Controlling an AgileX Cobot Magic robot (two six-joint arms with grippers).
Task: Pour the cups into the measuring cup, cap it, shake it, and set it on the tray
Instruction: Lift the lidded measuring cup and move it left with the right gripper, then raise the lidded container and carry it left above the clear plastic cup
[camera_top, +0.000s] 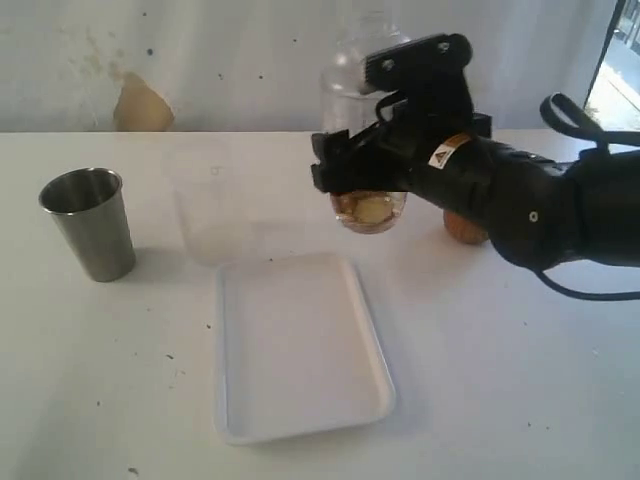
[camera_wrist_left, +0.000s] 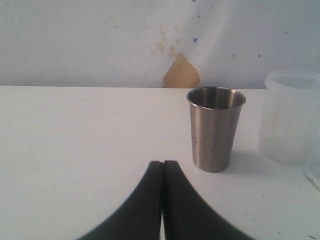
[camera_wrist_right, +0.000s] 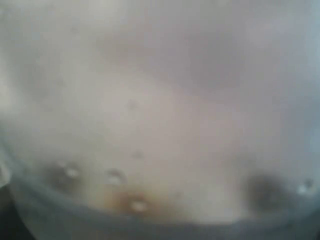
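Note:
My right gripper (camera_top: 348, 166) is shut on the measuring cup (camera_top: 368, 211), holding it in the air behind the tray (camera_top: 232, 352). The cup carries a clear cap (camera_top: 372, 32) on top and pale and brown lumps at its bottom. Up close in the right wrist view its blurred wall (camera_wrist_right: 160, 125) fills everything and hides the fingers. The steel tumbler (camera_top: 89, 222) (camera_wrist_left: 216, 129) stands upright at the far left. Only a sliver of the wooden cup (camera_top: 464, 228) shows behind my right arm. My left gripper (camera_wrist_left: 162, 164) is shut on nothing, high over the table just short of the tumbler.
A cloudy translucent container (camera_top: 210, 208) (camera_wrist_left: 290, 117) stands between the tumbler and the held cup, just behind the tray's far left corner. A wall with a brown stain (camera_top: 142, 105) closes off the back of the table.

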